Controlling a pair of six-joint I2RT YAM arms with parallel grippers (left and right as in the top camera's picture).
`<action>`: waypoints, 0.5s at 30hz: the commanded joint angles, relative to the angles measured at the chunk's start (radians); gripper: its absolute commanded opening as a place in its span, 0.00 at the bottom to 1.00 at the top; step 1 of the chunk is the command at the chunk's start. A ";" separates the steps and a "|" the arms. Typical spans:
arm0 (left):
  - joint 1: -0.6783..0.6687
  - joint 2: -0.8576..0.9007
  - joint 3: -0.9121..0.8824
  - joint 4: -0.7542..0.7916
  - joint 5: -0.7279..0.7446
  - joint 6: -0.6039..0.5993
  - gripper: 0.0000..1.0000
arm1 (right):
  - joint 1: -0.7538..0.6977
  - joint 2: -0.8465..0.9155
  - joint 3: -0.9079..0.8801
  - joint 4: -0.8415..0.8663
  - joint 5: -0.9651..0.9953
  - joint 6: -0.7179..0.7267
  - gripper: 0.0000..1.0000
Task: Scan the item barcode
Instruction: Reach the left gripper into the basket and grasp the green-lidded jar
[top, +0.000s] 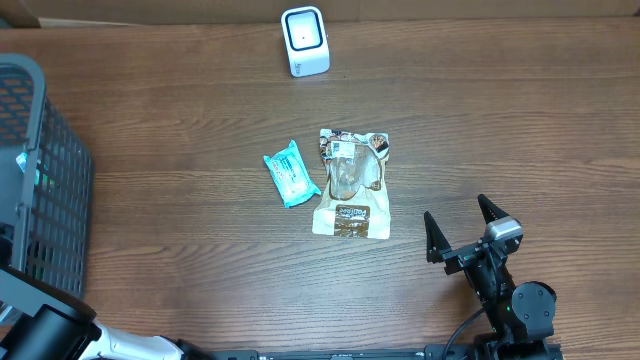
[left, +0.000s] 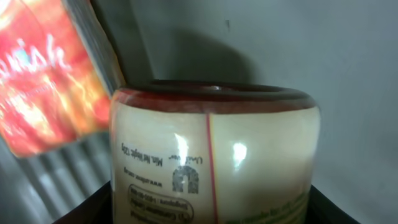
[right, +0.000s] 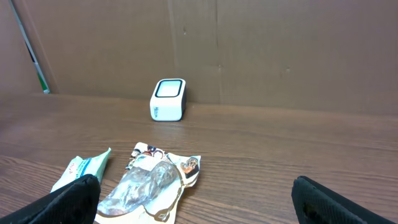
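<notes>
Here, filling the lower centre of the left wrist view: jar (left: 214, 155), cream label, dark red rim, apparently inside the basket (top: 60, 190) at the overhead frame's left edge. Sits between the fingers of the left gripper (left: 211, 210); grip or gap not discernible. Probably rigid, fairly heavy, glossy, slippery, perhaps breakable; best taken across the round body, barcode left uncovered. Right gripper (top: 457, 215), lower right overhead, spread wide, empty. Farthest, top centre: scanner (top: 304, 41).
</notes>
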 joint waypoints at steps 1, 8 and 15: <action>0.000 -0.019 0.064 -0.038 0.064 -0.042 0.49 | -0.003 -0.010 -0.010 0.005 0.000 0.003 1.00; 0.000 -0.027 0.279 -0.179 0.291 -0.105 0.43 | -0.003 -0.010 -0.010 0.005 0.000 0.003 1.00; 0.000 -0.028 0.577 -0.330 0.642 -0.129 0.39 | -0.003 -0.010 -0.010 0.005 0.000 0.003 1.00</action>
